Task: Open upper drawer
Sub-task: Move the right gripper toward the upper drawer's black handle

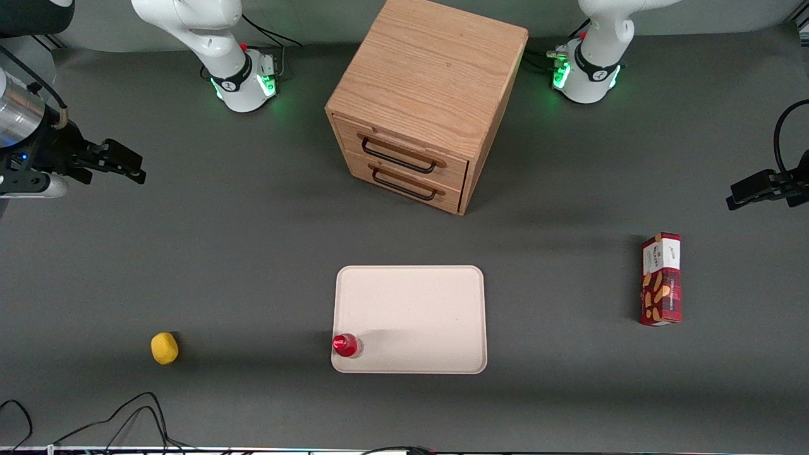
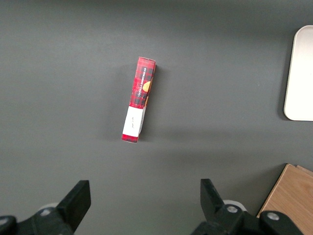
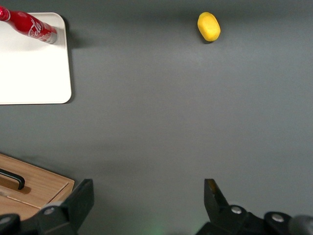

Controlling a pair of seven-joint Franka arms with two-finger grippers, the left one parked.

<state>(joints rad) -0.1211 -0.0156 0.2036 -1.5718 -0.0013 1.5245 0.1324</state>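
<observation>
Oak upper drawer sits closed; gripper hovers apart, fingers spread.

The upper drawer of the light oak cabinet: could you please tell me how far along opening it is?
Nothing looks done yet: the upper drawer with its thin black wire handle sits flush in the light oak cabinet, like the lower drawer beneath it. In hand: the black two-finger gripper hangs open and empty over bare table toward the working arm's end. Left: reach the handle, grasp it, pull the drawer out.
</observation>
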